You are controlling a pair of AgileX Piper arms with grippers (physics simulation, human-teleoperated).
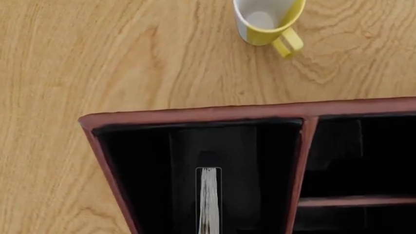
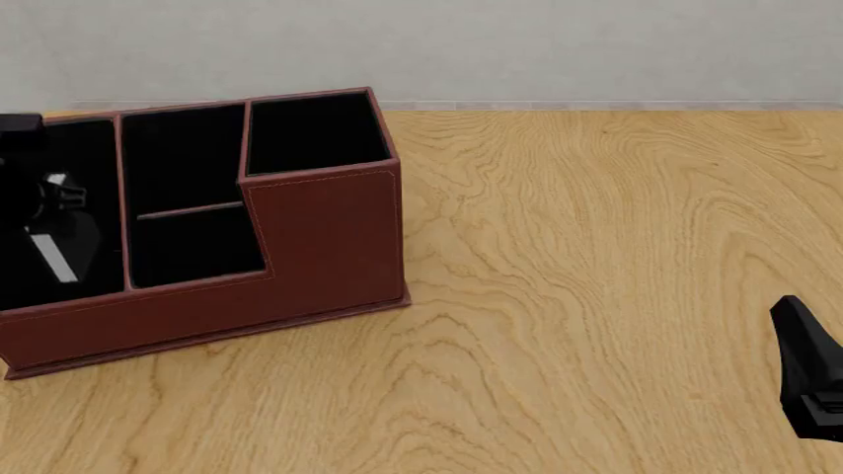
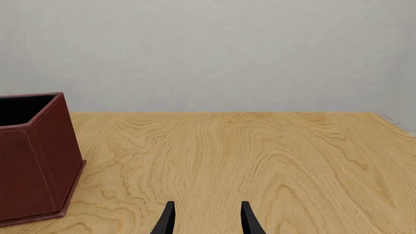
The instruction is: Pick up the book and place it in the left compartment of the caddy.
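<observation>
The caddy (image 2: 330, 247) is a reddish-brown organizer with black-lined sections, standing at the table's left. My left gripper (image 2: 63, 235) hangs over and partly inside the left compartment (image 2: 106, 197). It appears shut on the book (image 2: 53, 257), a thin black book whose white page edge shows. In the left wrist view the book (image 1: 208, 200) points edge-on down into the left compartment (image 1: 143, 161); the black fingers do not stand out against the black lining. My right gripper (image 2: 810, 380) is open and empty low over the table at the far right, its two fingers apart (image 3: 206, 220).
A yellow mug (image 1: 266, 22) with a white inside stands on the table just beyond the caddy's outer rim (image 1: 195, 116). The crossbar-split middle section (image 2: 185, 207) and the tall square section (image 2: 316, 133) lie right of the left compartment. The caddy's tall end shows in the right wrist view (image 3: 32, 161).
</observation>
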